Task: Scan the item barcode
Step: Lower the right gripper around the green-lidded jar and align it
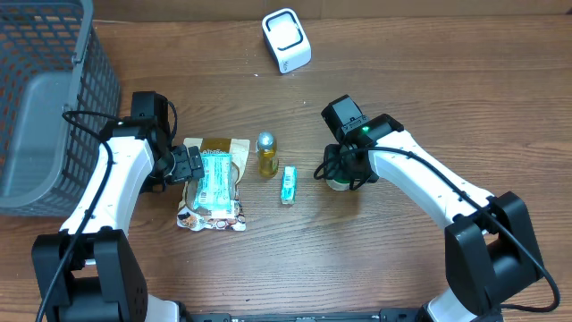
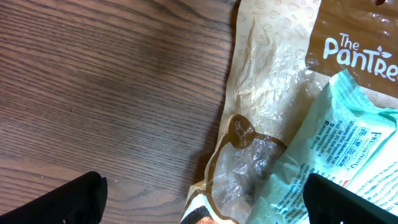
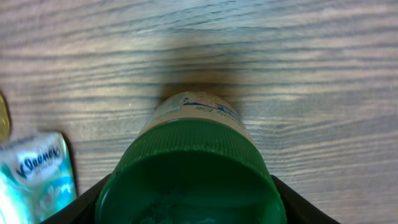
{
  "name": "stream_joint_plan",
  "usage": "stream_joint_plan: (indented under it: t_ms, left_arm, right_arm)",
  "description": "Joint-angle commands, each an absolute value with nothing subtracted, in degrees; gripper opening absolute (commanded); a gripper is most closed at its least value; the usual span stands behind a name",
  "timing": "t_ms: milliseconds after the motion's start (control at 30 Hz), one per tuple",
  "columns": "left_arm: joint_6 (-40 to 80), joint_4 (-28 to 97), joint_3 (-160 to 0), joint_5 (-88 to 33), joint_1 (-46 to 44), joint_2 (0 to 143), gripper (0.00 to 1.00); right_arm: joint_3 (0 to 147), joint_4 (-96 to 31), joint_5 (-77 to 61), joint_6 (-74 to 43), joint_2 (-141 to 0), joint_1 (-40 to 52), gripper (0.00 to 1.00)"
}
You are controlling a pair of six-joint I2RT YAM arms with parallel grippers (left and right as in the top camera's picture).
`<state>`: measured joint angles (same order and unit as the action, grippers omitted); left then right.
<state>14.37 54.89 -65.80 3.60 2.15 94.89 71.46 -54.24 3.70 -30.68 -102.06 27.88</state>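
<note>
My right gripper (image 1: 340, 176) (image 3: 189, 202) is shut on the green lid of a small jar (image 3: 189, 168), one finger pressed on each side. The jar (image 1: 337, 184) stands upright on the wood table right of centre; part of its pale label (image 3: 199, 107) shows, but no barcode is in view. The white scanner (image 1: 286, 40) sits at the far edge of the table. My left gripper (image 1: 189, 165) (image 2: 202, 202) hangs open over the edge of a brown snack bag (image 2: 267, 68), with a teal tissue pack (image 2: 351, 143) lying on that bag.
A grey mesh basket (image 1: 40, 98) stands at the far left. A small amber bottle (image 1: 266, 154) with a silver cap and a small teal Kleenex pack (image 1: 289, 184) (image 3: 37, 174) lie between the arms. The brown bag (image 1: 214, 201) lies left of them.
</note>
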Motion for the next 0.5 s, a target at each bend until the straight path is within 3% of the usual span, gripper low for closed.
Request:
stream_joint_plan:
  t_ms: [0,200,467]
  left_arm:
    - [13.7,55.0,-66.9,3.1,2.3,95.1,1.0]
    - [13.7,55.0,-66.9,3.1,2.3,95.1,1.0]
    - [13.7,55.0,-66.9,3.1,2.3,95.1,1.0]
  right_arm:
    - [70.0,-54.7,4.0,-41.7,-102.3,27.7,0.52]
    - [70.1,-55.4,4.6,-43.0,-102.2,27.7,0.72]
    - [70.9,-54.7,5.3,-19.6,-102.2,27.6,0.99]
